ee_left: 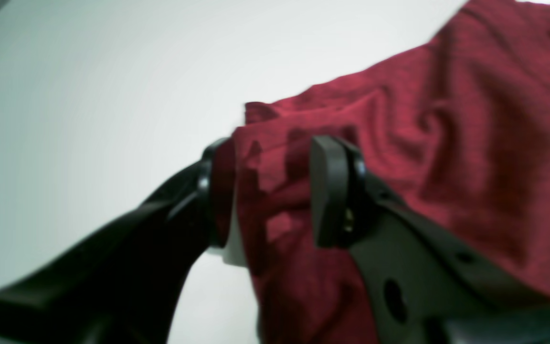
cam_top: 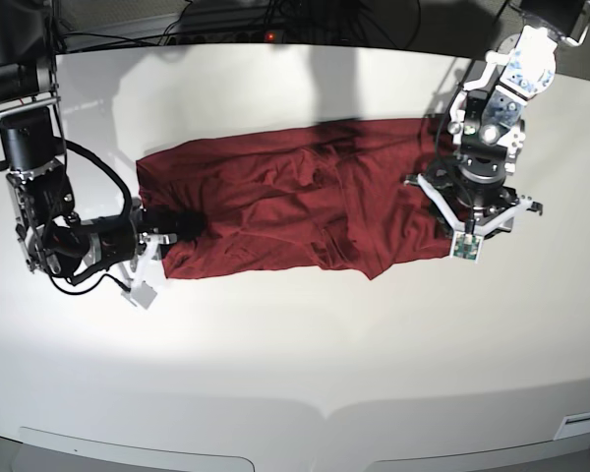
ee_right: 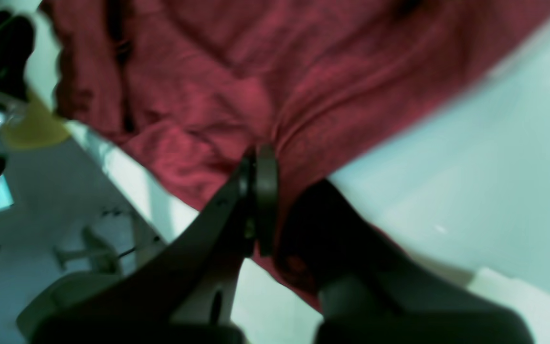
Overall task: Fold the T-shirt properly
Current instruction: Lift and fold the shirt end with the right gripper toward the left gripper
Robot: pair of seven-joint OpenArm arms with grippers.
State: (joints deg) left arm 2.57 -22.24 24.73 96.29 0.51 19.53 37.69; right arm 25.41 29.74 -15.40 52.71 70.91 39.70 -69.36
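Fabric filled the left wrist view: the left claw (ee_left: 272, 191) stood with jaws part open, a fold of the T-shirt (ee_left: 447, 167) lying between them. One pad (ee_left: 330, 191) showed clear on the right, the other in view too, in front of the cloth edge. Nothing was pinched; the jaws looked set to straddle the hem before closing, my guess.

Right wrist view, blurred: the right claw (ee_right: 268, 191) was clamped tight, jaws together on a bunched edge of the T-shirt (ee_right: 256, 86). Creases ran from the pinch up into the cloth, so the grip looked taut, likely to carry or drag that end for a fold.

Base view: the T-shirt (cam_top: 295, 206) lay spread and rumpled across the middle of the white table (cam_top: 295, 374), long axis side to side. The right claw (cam_top: 182, 224) met its end on this view's left; the left claw (cam_top: 467, 202) hung over the opposite end. Arms at opposite ends suited a two-handed fold; the right claw's end was already raised.
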